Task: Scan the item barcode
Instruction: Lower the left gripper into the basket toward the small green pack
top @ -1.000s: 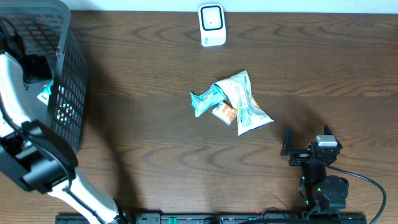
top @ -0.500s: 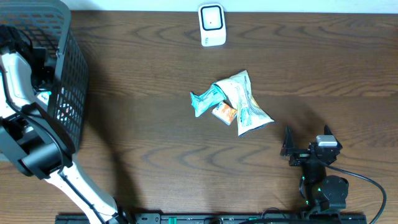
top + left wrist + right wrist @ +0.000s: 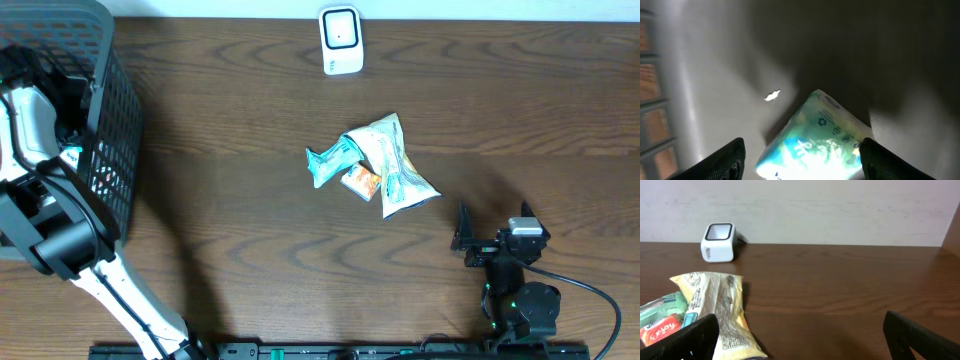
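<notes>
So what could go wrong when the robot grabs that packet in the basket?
The shiny packet lies tilted between the open fingers of the left gripper, so it might slip or twist when squeezed. The basket has tall mesh walls, so the packet could snag coming out. The scanner is far across the table, so a weak grip might drop it.

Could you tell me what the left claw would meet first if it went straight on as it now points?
Most likely the pale blue packet lying in the basket, directly ahead; depth is unclear.
</notes>
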Tool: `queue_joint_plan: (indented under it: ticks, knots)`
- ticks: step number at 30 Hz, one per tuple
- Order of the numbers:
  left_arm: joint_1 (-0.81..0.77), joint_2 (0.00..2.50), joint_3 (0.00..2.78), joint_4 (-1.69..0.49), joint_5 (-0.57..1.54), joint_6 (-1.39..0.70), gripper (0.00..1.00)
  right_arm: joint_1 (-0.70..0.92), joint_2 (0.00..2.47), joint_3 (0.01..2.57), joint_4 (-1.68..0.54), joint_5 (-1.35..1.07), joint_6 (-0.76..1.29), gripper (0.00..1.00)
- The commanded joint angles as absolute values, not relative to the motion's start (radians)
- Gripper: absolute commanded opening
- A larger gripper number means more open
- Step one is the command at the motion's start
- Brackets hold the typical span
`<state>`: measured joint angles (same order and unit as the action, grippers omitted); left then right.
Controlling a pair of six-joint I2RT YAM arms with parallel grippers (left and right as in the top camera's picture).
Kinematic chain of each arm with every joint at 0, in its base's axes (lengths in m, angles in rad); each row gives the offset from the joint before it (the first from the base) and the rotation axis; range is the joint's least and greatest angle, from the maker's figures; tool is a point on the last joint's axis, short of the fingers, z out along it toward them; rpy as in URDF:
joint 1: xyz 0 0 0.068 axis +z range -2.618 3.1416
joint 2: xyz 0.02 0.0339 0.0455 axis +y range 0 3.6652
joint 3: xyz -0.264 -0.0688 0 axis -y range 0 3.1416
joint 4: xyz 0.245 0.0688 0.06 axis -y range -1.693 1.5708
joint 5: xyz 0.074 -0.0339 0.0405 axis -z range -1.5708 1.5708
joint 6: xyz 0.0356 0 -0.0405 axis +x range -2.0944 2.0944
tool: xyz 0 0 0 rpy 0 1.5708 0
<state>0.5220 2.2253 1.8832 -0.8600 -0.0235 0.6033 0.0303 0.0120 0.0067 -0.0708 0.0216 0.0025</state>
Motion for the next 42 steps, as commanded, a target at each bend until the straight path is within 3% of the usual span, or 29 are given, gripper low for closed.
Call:
queue_joint_plan:
  ticks: [1, 6, 7, 9, 10, 14, 17, 27, 38, 42]
  knots:
    - [0.527, 2.27, 1.869, -0.866, -0.007, 0.617, 0.72, 0.033, 0.006, 0.006, -0.075, 0.023, -0.009, 0.99]
    - [0.527, 2.299, 1.869, -0.879, -0.008, 0.617, 0.71, 0.033, 0.006, 0.006, -0.075, 0.023, -0.009, 0.99]
    - [0.527, 2.302, 1.869, -0.883, -0.008, 0.617, 0.68, 0.034, 0.006, 0.006, -0.075, 0.023, -0.009, 0.99]
    - [0.527, 2.307, 1.869, -0.889, -0.008, 0.616, 0.5, 0.033, 0.006, 0.006, -0.075, 0.023, -0.009, 0.99]
    - [0.527, 2.308, 1.869, -0.889, -0.008, 0.611, 0.31, 0.033, 0.006, 0.006, -0.075, 0.023, -0.009, 0.99]
    - [0.527, 2.308, 1.869, -0.89, -0.008, 0.551, 0.27, 0.033, 0.006, 0.006, -0.075, 0.023, -0.009, 0.99]
    - [0.527, 2.306, 1.869, -0.893, -0.008, 0.506, 0.08, 0.033, 0.006, 0.006, -0.075, 0.023, -0.009, 0.99]
    - [0.527, 2.206, 1.878, -0.868, -0.007, 0.282, 0.07, 0.033, 0.006, 0.006, -0.075, 0.023, -0.009, 0.99]
    - [0.527, 1.865, 1.882, -0.773, -0.007, -0.011, 0.07, 0.033, 0.006, 0.006, -0.075, 0.023, -0.009, 0.99]
    - [0.527, 1.74, 1.882, -0.796, -0.007, -0.211, 0.07, 0.033, 0.006, 0.006, -0.075, 0.023, -0.009, 0.99]
